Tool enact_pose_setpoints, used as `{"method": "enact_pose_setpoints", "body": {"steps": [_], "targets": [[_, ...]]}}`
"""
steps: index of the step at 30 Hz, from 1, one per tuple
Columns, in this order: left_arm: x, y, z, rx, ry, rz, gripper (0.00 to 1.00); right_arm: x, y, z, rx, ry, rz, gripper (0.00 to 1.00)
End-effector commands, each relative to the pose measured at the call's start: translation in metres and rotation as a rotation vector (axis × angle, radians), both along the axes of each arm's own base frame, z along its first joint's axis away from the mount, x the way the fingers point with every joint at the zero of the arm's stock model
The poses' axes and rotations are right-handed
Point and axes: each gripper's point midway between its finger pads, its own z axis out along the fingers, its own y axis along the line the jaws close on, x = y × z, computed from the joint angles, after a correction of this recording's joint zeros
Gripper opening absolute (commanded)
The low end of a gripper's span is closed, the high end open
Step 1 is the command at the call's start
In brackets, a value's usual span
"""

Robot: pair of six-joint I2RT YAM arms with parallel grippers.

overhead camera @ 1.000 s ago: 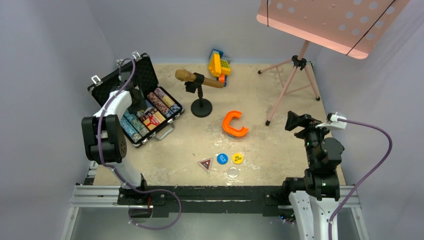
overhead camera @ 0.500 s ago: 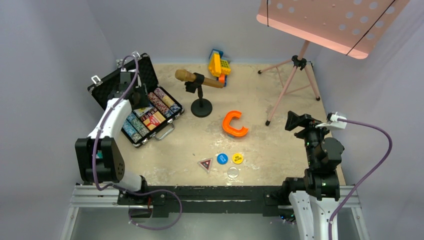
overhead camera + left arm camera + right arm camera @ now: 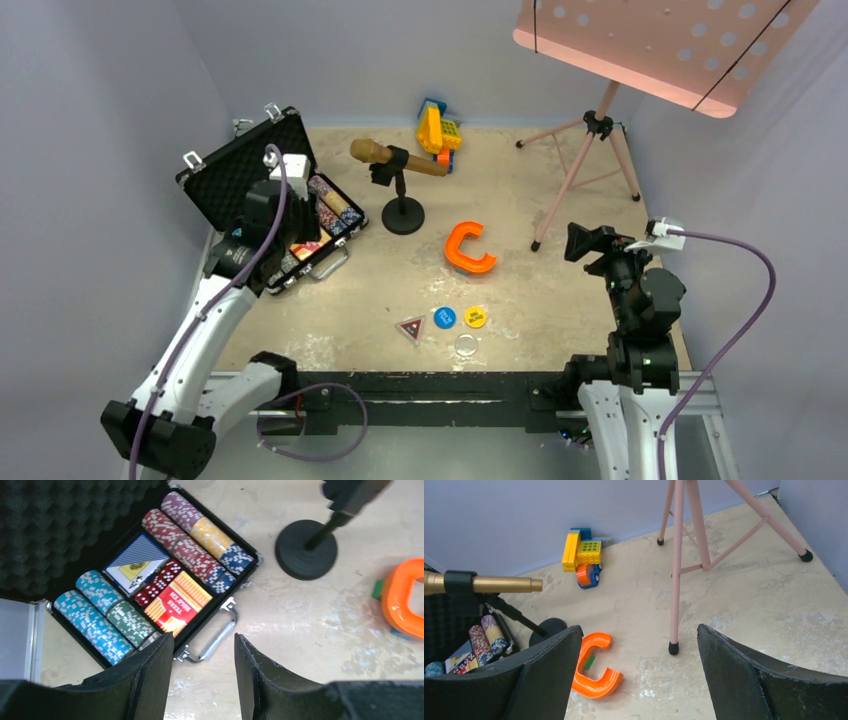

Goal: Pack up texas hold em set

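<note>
Case: my black case (image 3: 228,178) lies open at the far-left corner of the worktop (image 3: 560,300). Its foam lid (image 3: 55,525) is tipped back toward that corner, silver latches (image 3: 192,158) sit on the lid's rim, and the handle (image 3: 218,634) faces the middle.
Chips: two chip rows (image 3: 192,540) run along the tray's right side, in purple, yellow, red and blue-white. Two more rows, teal and green, fill the left side.
Decks: a blue-backed deck (image 3: 134,565) sits nearer the lid and a red deck (image 3: 177,605) nearer the handle, both in the middle bay.
Dice: the red dice (image 3: 159,582) lie in a line between the two decks.
Buttons: these are outside the case, by the middle of the near edge. The triangle (image 3: 410,328), blue button (image 3: 445,317) and yellow button (image 3: 475,317) lie in a row, with a clear disc (image 3: 466,346) just nearer the edge.
Left gripper (image 3: 202,640): I hover over the case's handle side, jaws parted and holding nothing.
Right gripper (image 3: 638,630): I hang above the near-right corner, jaws spread wide and empty.
Worktop: it is beige and scuffed. The orange C (image 3: 468,250) lies near the centre, and the microphone (image 3: 395,160) stands between the case and the C. The block toy (image 3: 437,128) is at the middle of the far edge, and the pink music stand (image 3: 580,170) is at the far-right corner.
Room: grey-blue walls (image 3: 350,50) close in three sides.
</note>
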Motion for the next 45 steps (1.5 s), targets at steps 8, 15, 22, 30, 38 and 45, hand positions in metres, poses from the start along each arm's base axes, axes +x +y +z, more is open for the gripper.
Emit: {"method": "enact_pose_setpoints", "body": {"steps": [8,15,22,30,38,45], "targets": [[-0.047,-0.112,0.000,0.042,-0.076,-0.471,0.51,-0.014,0.005,0.037,-0.047,-0.089,0.037,0.90],[-0.079,-0.193,-0.034,0.077,0.021,-0.785,0.49,-0.022,0.003,0.042,-0.052,-0.092,0.022,0.90],[-0.122,-0.271,-0.082,0.072,0.164,-1.072,0.48,-0.025,0.003,0.043,-0.059,-0.101,0.023,0.90],[-0.128,-0.312,-0.139,0.084,0.333,-1.145,0.49,-0.028,0.005,0.043,-0.052,-0.114,0.029,0.91],[-0.132,-0.320,-0.162,0.085,0.395,-1.153,0.51,-0.027,0.005,0.042,-0.050,-0.115,0.034,0.91],[-0.126,-0.316,-0.177,0.134,0.415,-1.120,0.54,-0.027,0.006,0.042,-0.050,-0.116,0.035,0.91]]}}
